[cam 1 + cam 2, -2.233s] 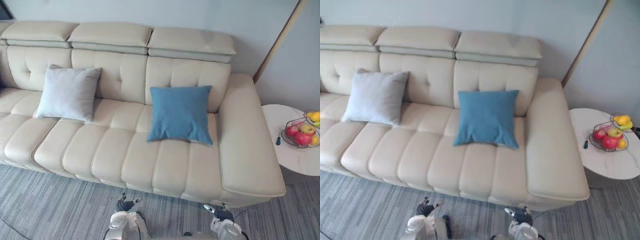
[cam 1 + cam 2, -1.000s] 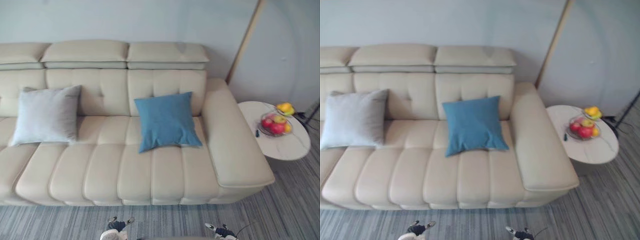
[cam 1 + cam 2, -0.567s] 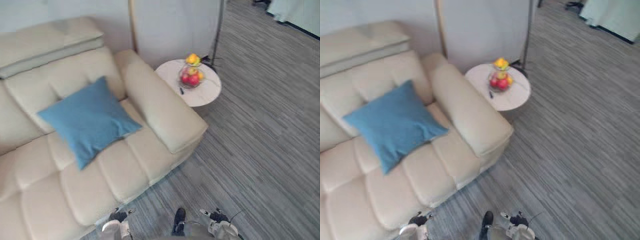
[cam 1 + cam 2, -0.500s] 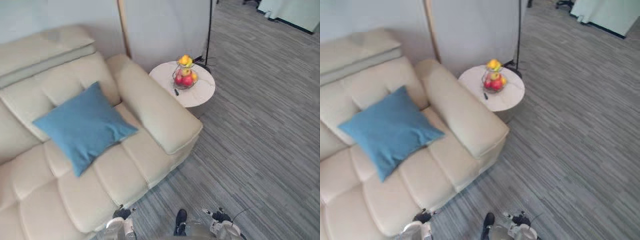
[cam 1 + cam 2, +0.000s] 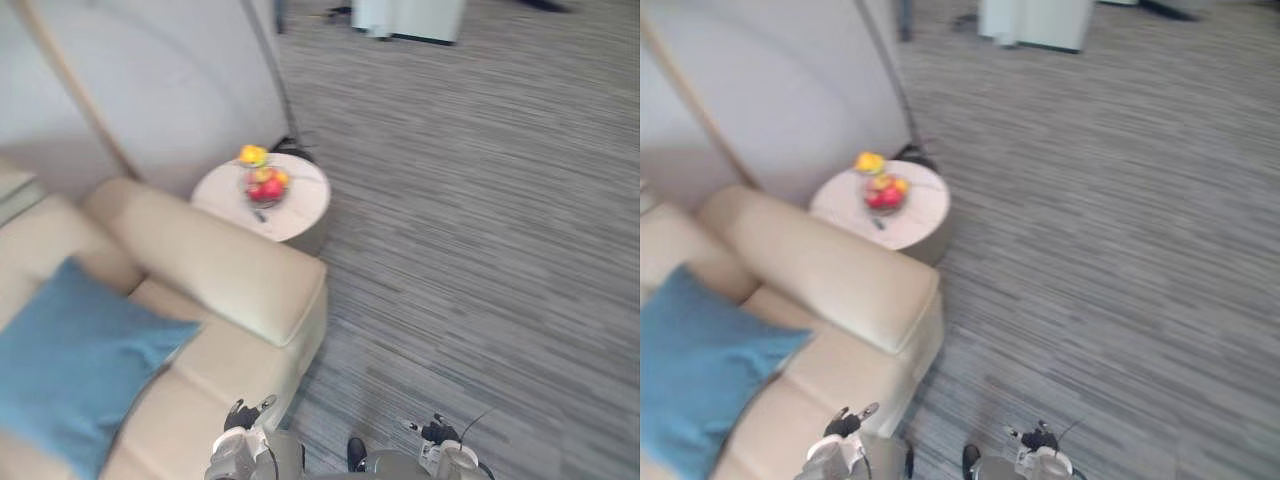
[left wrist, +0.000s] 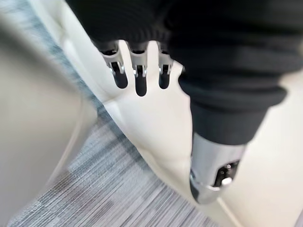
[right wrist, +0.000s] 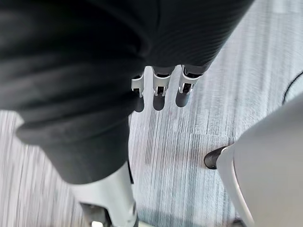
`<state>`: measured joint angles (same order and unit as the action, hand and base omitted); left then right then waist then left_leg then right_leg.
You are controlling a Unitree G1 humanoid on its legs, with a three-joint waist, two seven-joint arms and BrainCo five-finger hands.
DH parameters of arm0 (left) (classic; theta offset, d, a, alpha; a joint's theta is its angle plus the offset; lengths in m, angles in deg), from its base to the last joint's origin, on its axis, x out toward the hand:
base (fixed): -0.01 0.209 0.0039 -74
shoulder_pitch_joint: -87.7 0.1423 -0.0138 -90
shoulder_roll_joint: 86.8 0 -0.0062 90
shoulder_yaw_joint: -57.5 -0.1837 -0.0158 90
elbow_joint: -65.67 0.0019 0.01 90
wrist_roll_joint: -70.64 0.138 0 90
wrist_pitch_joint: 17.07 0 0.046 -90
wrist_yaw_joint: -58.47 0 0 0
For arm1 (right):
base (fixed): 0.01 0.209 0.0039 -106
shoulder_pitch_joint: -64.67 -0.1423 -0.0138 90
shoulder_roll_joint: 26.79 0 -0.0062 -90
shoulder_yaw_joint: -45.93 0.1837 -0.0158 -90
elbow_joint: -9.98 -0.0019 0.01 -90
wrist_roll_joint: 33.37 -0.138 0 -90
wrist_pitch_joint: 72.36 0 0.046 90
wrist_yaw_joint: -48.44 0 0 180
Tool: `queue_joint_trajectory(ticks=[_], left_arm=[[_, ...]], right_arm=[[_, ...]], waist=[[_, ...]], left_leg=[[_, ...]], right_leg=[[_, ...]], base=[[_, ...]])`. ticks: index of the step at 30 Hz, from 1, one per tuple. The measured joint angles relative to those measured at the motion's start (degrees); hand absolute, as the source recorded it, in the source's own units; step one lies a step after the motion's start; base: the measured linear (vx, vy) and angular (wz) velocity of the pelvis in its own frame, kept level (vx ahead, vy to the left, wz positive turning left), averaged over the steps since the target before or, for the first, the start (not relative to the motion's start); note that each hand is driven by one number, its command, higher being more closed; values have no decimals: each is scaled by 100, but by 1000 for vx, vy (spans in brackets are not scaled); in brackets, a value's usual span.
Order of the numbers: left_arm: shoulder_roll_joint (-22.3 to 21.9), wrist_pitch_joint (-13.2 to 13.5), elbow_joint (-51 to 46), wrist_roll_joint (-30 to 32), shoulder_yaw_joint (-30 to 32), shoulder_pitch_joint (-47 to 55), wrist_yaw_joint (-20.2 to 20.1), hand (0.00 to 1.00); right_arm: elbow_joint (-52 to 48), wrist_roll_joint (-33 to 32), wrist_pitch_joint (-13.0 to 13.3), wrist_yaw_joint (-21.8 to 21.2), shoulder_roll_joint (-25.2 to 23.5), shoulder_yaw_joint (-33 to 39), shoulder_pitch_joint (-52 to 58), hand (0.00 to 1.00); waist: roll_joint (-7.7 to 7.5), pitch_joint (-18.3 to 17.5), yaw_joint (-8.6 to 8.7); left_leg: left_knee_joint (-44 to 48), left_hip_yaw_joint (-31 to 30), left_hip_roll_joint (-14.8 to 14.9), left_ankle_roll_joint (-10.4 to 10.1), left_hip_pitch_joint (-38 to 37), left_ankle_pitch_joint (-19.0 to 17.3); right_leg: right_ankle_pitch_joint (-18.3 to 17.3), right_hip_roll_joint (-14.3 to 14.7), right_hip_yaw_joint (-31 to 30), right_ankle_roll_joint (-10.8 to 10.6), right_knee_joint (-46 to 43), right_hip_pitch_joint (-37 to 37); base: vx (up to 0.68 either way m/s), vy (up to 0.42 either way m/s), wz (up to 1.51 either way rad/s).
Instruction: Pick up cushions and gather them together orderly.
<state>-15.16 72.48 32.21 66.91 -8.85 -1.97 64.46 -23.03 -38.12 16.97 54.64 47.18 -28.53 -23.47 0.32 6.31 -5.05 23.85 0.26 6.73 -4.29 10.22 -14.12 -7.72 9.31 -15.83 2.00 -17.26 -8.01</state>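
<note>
A blue cushion (image 5: 70, 370) lies on the seat of the cream sofa (image 5: 220, 270), at the lower left of the eye views, leaning toward the armrest end. My left hand (image 5: 238, 440) hangs low by the sofa's front corner, its fingers (image 6: 137, 71) straight and holding nothing. My right hand (image 5: 445, 455) hangs over the carpet, fingers (image 7: 158, 87) relaxed and bare. Both hands are well short of the cushion.
A round white side table (image 5: 295, 210) stands past the sofa's armrest with a wire bowl of fruit (image 5: 265, 185) on it. Grey striped carpet (image 5: 480, 220) spreads to the right. A pale wall (image 5: 170, 80) and a white cabinet (image 5: 410, 15) are at the back.
The camera has swung far to the right: the grey cushion and most of the sofa have left the picture and open carpet has come in. Both hands stay low and idle.
</note>
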Motion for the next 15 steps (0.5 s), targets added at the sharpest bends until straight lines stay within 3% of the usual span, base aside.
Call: queue_joint_trajectory(ticks=[1, 2, 5, 6, 8, 10, 11, 12, 15], left_arm=[[55, 4, 30, 4, -12, 6, -4, 0], [74, 5, 20, 4, -50, 17, -2, 0], [84, 11, 8, 3, -71, 36, 4, 0], [94, 8, 9, -2, -116, 43, 15, 0], [108, 6, 32, -35, -439, -7, 36, 0], [103, -3, 153, -35, -701, -32, 33, 0], [112, -4, 166, -35, -754, -38, 33, 0], [86, 2, 234, -34, -922, -67, 25, 0], [31, -9, 284, -29, -1033, -123, 18, 0]], right_arm=[[11, -23, 12, -10, -4, 3, 146, 0], [13, -29, 8, -15, 3, 19, 231, 0], [13, -28, 7, -44, 25, 40, 246, 0], [13, -28, 7, -55, 19, 82, 211, 0], [7, -20, 7, -60, -22, 234, 150, 0], [14, -15, 16, -53, -11, 383, 94, 0], [16, -15, 14, -53, -6, 434, 86, 0], [44, -16, 23, -52, 33, 545, 46, 0], [178, -28, 15, -51, 36, 729, 2, 0]], waist=[[-171, -81, 17], [-239, -126, 28], [-241, -136, -37], [-218, -137, -43], [-166, -154, -52], [-85, -163, -29], [-50, -158, -29], [80, -161, -23], [124, -144, 92]], left_leg=[[-237, 307, -52, 54, -142, 28], [-366, 589, -81, 87, -252, 74], [-621, 1209, -95, 117, -506, 89], [-718, 1522, -84, 120, -649, 90], [-959, 2054, 1, 119, -885, 91], [-1134, 2308, 91, 71, -1097, 116], [-1195, 2362, 110, 36, -1161, 136], [-1374, 2455, 158, -52, -1293, 190], [-1543, 2445, 163, -220, -1539, 392]], right_leg=[[-67, -89, -179, -108, -101, -63], [-122, -194, -138, -170, -254, -188], [-261, -543, 715, -366, -738, -537], [-283, -848, 1542, -383, -671, -596], [-252, -1245, 3122, -92, -222, -561], [-92, -1206, 3550, 77, 48, -431], [-70, -1173, 3596, 92, 96, -411], [-27, -1089, 3670, 83, 151, -360], [-23, -966, 3542, 88, 179, -223]], base=[[210, 138, -77], [243, 165, -87], [167, 102, -107], [197, 20, -111], [210, -68, -122], [158, -115, -79], [138, -127, -78], [214, -180, -62], [176, -142, -37]])
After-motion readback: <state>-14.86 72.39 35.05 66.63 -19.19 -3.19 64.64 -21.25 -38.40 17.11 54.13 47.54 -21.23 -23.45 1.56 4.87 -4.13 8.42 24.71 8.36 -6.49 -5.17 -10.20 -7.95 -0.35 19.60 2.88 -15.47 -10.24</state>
